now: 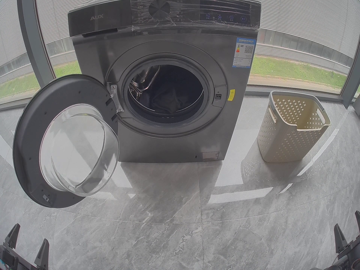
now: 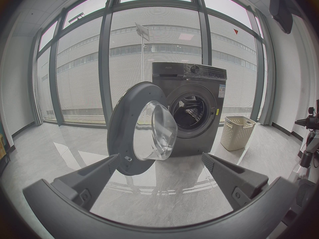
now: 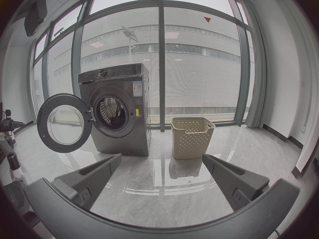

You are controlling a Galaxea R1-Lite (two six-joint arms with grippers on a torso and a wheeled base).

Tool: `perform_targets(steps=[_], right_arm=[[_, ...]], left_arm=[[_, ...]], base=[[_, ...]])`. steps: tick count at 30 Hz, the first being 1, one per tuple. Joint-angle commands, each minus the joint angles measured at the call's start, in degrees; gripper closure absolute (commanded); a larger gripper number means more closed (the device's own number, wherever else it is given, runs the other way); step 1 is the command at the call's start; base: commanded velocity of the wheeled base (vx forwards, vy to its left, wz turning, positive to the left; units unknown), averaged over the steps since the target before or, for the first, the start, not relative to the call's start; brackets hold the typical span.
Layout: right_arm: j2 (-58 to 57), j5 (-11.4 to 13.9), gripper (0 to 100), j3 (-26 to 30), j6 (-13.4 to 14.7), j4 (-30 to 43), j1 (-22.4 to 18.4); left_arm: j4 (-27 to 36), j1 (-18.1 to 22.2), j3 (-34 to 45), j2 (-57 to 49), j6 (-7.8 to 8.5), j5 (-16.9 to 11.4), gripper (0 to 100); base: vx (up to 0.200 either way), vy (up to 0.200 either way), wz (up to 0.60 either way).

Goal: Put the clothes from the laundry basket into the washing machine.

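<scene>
Left claw [image 1: 29, 241] hangs low at the floor's near edge, spread wide and holding nothing. The door [image 1: 63, 143] stands swung open on the washer [image 1: 180, 147], and dark clothes [image 1: 165, 94] lie in the drum. Right of it the basket [image 1: 285, 139] stands on the floor by the window. No cloth shows in it, though its bottom is hidden. Right claw [image 1: 347, 232] is likewise wide and bare. Loading looks done, or nearly so.

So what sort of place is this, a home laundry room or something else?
Likely a demo or test space in an office-type building rather than a home: a lone washing machine and laundry basket stand on polished floor tiles before floor-to-ceiling windows.
</scene>
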Motion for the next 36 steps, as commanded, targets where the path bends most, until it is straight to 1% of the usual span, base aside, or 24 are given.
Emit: perform_targets(steps=[1, 4, 31, 36], right_arm=[[-0.7, 0.0, 0, 1.0, 0.0, 0.0, 0.0], [-0.7, 0.0, 0, 1.0, 0.0, 0.0, 0.0], [-0.7, 0.0, 0, 1.0, 0.0, 0.0, 0.0], [-0.7, 0.0, 0, 1.0, 0.0, 0.0, 0.0]], left_arm=[[0.0, 0.2, 1.0, -0.6, 0.05, 0.0, 0], [-0.1, 0.1, 1.0, -0.6, -0.04, 0.0, 0], [-0.1, 0.0, 1.0, -0.6, 0.05, -0.1, 0], [-0.1, 0.0, 1.0, -0.6, 0.14, -0.1, 0]], base=[[0.0, 0.0, 0.0], [0.0, 0.0, 0.0], [0.0, 0.2, 0.0], [0.0, 0.0, 0.0]])
